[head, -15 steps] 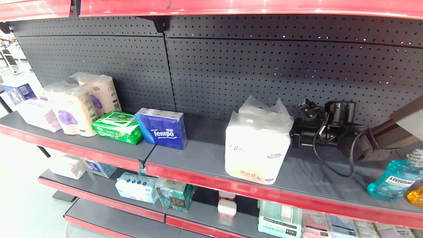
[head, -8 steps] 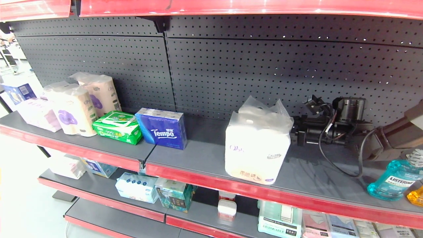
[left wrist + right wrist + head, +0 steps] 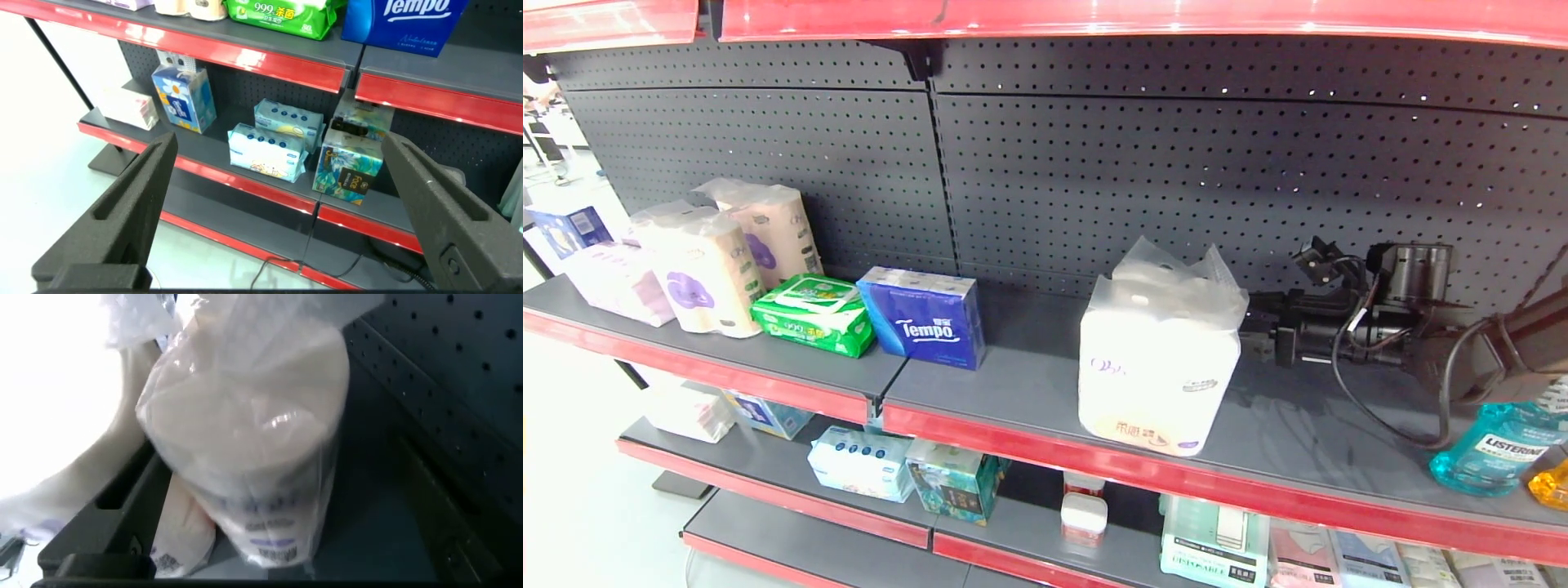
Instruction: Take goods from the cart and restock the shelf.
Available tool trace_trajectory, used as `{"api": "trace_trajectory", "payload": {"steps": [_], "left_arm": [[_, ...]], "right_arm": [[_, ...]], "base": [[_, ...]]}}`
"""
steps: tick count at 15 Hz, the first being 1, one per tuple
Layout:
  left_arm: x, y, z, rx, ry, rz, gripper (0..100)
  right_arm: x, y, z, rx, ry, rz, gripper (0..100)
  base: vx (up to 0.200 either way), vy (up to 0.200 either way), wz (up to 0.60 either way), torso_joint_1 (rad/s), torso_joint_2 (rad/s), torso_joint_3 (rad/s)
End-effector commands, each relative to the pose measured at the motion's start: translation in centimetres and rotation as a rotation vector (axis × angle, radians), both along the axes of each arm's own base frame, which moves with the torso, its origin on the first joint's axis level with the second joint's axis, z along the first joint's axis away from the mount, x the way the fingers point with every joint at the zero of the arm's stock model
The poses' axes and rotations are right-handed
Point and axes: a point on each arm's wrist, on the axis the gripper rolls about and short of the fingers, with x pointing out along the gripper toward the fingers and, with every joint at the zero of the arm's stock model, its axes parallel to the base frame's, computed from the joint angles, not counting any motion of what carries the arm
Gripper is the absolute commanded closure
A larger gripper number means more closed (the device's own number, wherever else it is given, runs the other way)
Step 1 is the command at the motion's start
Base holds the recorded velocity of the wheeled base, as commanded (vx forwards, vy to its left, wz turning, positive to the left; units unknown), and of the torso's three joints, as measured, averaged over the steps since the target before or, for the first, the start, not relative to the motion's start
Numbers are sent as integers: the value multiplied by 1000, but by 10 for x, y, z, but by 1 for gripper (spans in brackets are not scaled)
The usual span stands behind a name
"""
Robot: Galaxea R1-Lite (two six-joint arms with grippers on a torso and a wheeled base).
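Note:
A plastic-wrapped pack of white toilet rolls (image 3: 1156, 367) stands upright near the front edge of the dark shelf board (image 3: 1029, 384). My right gripper (image 3: 1258, 339) hovers just above the board, behind and to the right of the pack, open and holding nothing. In the right wrist view the pack (image 3: 253, 457) looms close ahead of that gripper (image 3: 278, 539), whose dark fingers (image 3: 98, 531) are spread on either side. My left gripper (image 3: 278, 220) hangs lower, wide open and empty, facing the lower shelves.
A blue tissue pack (image 3: 923, 317), green wipes (image 3: 813, 314) and wrapped roll packs (image 3: 698, 265) line the shelf's left half. A teal mouthwash bottle (image 3: 1499, 445) and an orange bottle (image 3: 1552, 482) stand at the far right. Boxed goods (image 3: 274, 139) fill the shelves below.
My right gripper has drawn back to the right, away from the toilet roll pack, which has stayed put. Nothing else has moved.

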Motion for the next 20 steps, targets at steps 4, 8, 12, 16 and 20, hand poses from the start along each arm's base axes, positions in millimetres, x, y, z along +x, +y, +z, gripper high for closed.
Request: {"api": "trace_trajectory", "payload": {"steps": [4, 8, 12, 16, 20], "left_arm": [[0, 0, 0, 1, 1, 0, 0], [0, 0, 0, -1, 1, 1, 0], [0, 0, 0, -1, 1, 1, 0], [0, 0, 0, -1, -1, 1, 0], [0, 0, 0, -1, 1, 1, 0]], "right_arm": [[-9, -7, 11, -9, -9, -37, 0], [-18, -9, 12, -17, 5, -63, 0], [-26, -12, 20, -28, 10, -93, 0], [-32, -13, 25, -41, 4, -132, 0], [-41, -19, 28, -52, 11, -174, 0]], "base": [[0, 0, 0, 0, 0, 0], [0, 0, 0, 0, 0, 0], [0, 0, 0, 0, 0, 0], [0, 0, 0, 0, 0, 0], [0, 0, 0, 0, 0, 0]]}}
